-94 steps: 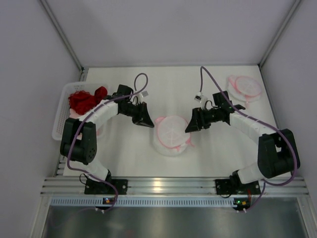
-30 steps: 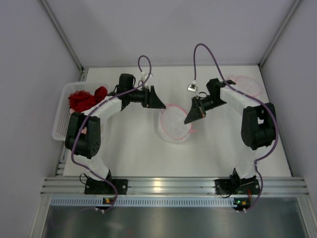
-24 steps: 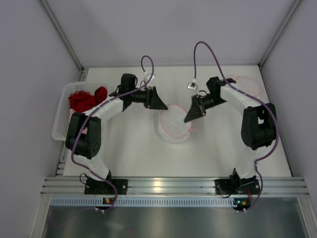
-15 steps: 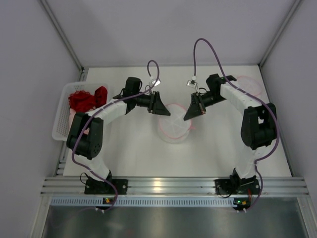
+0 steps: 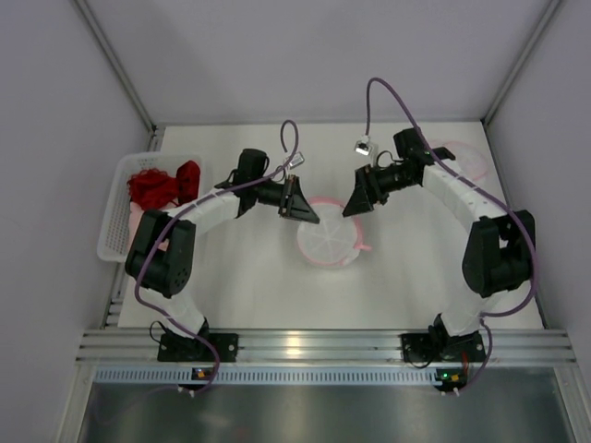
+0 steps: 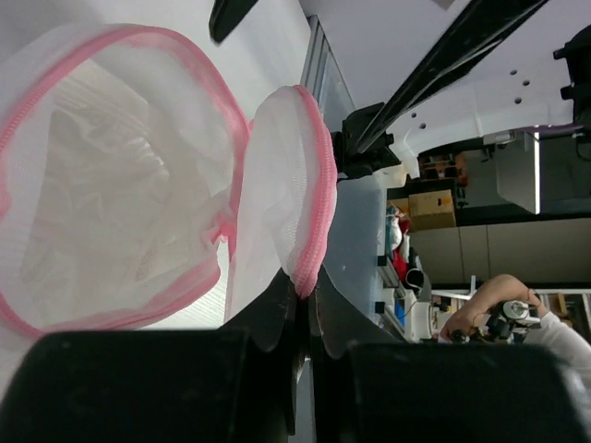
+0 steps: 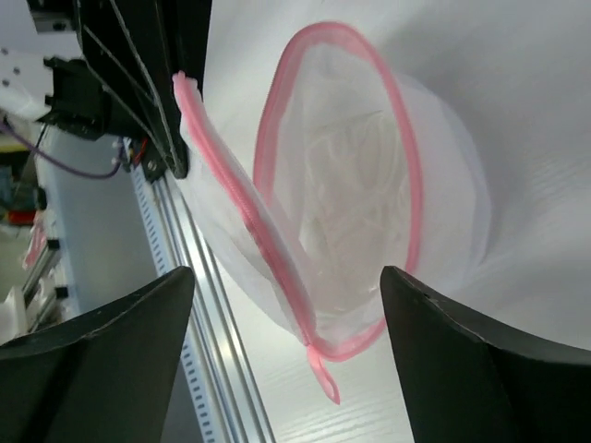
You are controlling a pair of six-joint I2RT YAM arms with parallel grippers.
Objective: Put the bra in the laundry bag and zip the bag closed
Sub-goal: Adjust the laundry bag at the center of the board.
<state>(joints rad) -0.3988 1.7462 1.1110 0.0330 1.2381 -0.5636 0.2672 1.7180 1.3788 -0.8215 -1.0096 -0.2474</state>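
The round white mesh laundry bag (image 5: pixel 329 242) with a pink zip rim sits mid-table, its mouth open (image 6: pixel 111 185). My left gripper (image 5: pixel 309 214) is shut on the pink zip edge of the bag's lid flap (image 6: pixel 288 175) and holds it upright; the fingertips (image 6: pixel 303 291) pinch the rim. My right gripper (image 5: pixel 355 205) hovers open at the bag's far right, its jaws wide apart (image 7: pixel 288 274) and empty. Pale crumpled fabric (image 7: pixel 346 185) lies inside the bag; I cannot tell whether it is the bra. A pink loop (image 7: pixel 323 374) hangs off the rim.
A white basket (image 5: pixel 113 221) at the left edge holds red lacy garments (image 5: pixel 162 185). A second round pink-rimmed bag (image 5: pixel 459 159) lies at the back right. Walls close the table on three sides.
My left gripper moved right to the bag and shut on the lid's zip edge. My right gripper opened, let go of the bag and drew back a little.
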